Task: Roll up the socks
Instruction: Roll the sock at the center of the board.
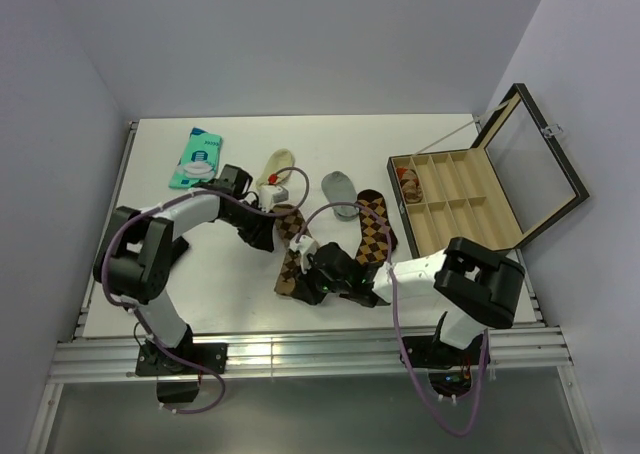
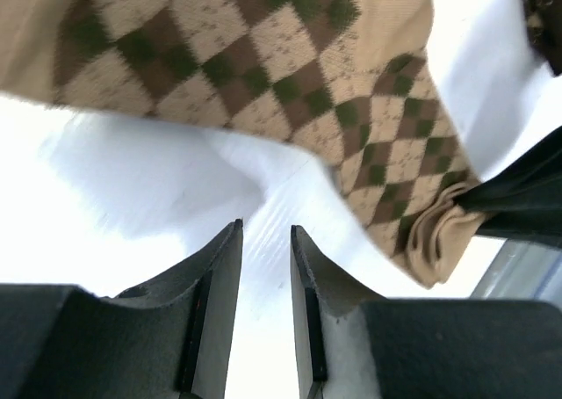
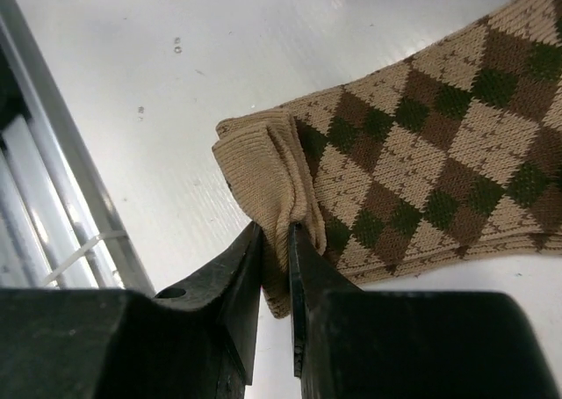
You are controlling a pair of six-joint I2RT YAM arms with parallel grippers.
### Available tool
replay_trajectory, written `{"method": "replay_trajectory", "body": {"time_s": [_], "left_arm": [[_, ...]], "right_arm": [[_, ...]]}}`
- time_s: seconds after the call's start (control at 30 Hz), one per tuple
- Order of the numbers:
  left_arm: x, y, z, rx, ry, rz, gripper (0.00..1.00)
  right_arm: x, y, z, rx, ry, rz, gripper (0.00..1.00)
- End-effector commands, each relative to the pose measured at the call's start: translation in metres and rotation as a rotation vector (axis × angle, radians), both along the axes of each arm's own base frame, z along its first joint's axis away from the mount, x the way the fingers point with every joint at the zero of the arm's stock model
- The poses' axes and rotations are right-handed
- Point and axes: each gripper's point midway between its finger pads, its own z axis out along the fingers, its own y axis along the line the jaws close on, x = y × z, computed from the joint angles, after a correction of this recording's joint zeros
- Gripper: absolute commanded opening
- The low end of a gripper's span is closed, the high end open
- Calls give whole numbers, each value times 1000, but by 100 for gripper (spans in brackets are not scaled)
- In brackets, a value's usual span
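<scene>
One of the socks (image 1: 292,246) lies lengthwise at the middle of the table, its tan cuff toward the front edge. My right gripper (image 3: 275,228) is shut on that bunched cuff (image 3: 263,166); the argyle leg (image 3: 430,144) spreads away to the right. From above, the right gripper (image 1: 298,284) sits at the sock's near end. My left gripper (image 2: 265,232) is open over bare table with nothing between its fingers, a little short of the same sock (image 2: 263,56). It hovers by the sock's far end (image 1: 268,232). A second argyle sock (image 1: 375,229) lies to the right.
A small grey sock (image 1: 340,189) and a cream sock (image 1: 275,166) lie behind the argyle pair. A teal packet (image 1: 196,157) is at the back left. An open compartment box (image 1: 470,199) stands at the right. The table's metal front rail (image 3: 61,179) runs close to the pinched cuff.
</scene>
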Motion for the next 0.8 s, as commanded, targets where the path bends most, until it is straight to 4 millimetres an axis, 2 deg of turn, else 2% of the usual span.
{"method": "replay_trajectory", "body": {"time_s": [0.0, 0.23, 0.33, 0.43, 0.47, 0.5, 0.53, 0.67, 0.7, 0.77], "left_arm": [[14, 10, 19, 0, -166, -3, 34], [6, 21, 39, 5, -370, -105, 35], [-3, 22, 48, 4, -487, -146, 38], [-14, 12, 53, -8, -604, -205, 42], [-17, 15, 51, 3, -612, -209, 43], [-21, 5, 53, -11, -658, -249, 45], [-28, 6, 50, 2, -686, -264, 46], [-54, -17, 48, -27, -821, -385, 52], [-56, -23, 52, -45, -862, -401, 53], [-69, -29, 46, -64, -868, -449, 55]], "right_arm": [[-14, 0, -7, 15, 145, 38, 14], [-7, -2, -16, -25, 423, 6, 14], [-4, 1, -15, -7, 533, -12, 13], [7, -5, -13, 12, 605, -58, 13], [6, -4, -13, 12, 617, -57, 13], [11, -6, -12, 13, 634, -75, 13], [11, -7, -12, 13, 647, -79, 13], [13, -14, -11, 15, 699, -109, 14], [14, -15, -11, 17, 707, -117, 14], [16, -17, -10, 21, 720, -126, 14]]}}
